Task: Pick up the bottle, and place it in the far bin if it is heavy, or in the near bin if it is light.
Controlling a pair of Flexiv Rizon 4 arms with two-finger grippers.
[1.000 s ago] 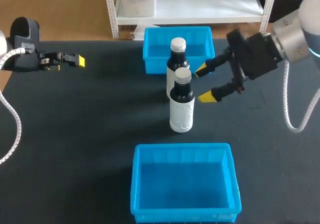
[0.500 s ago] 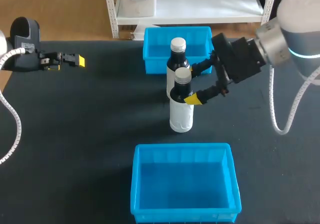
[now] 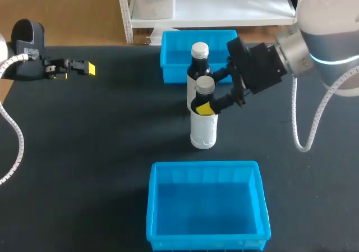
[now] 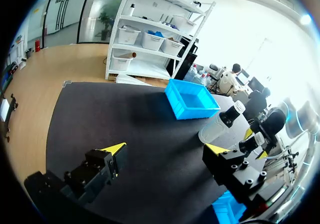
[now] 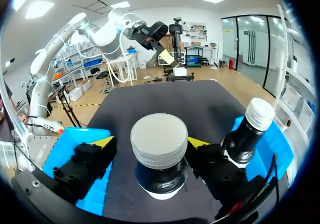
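Head view: what is held by the right gripper [image 3: 208, 93]?

Nothing is clamped yet. The near bottle [image 3: 203, 128] is straddled just under its cap [image 5: 159, 136] by the fingers [image 3: 206, 108]. These are spread a little wider than the bottle there, and in the right wrist view a gap is seen on one side. The bottle is set upright at the middle of the table [image 3: 84, 151], between the far bin [image 3: 166, 61] and the near bin [image 3: 151, 207].

What could be upset when the fingers are closed?

A second bottle [image 3: 197, 69] is placed just behind, touching or nearly so, and the far finger is threaded between the two. If the closing is off centre, the near bottle is likely to be shoved and tipped, or the second bottle knocked toward the far bin.

And once it is lifted?

A grip so high up is judged weak. A heavy bottle could be let slip or swing. The weight could also be misjudged, so the wrong bin could be chosen.

Is the left gripper [image 4: 165, 148] a hazard?

It is parked wide open, well apart at the far left, so no clash is expected.
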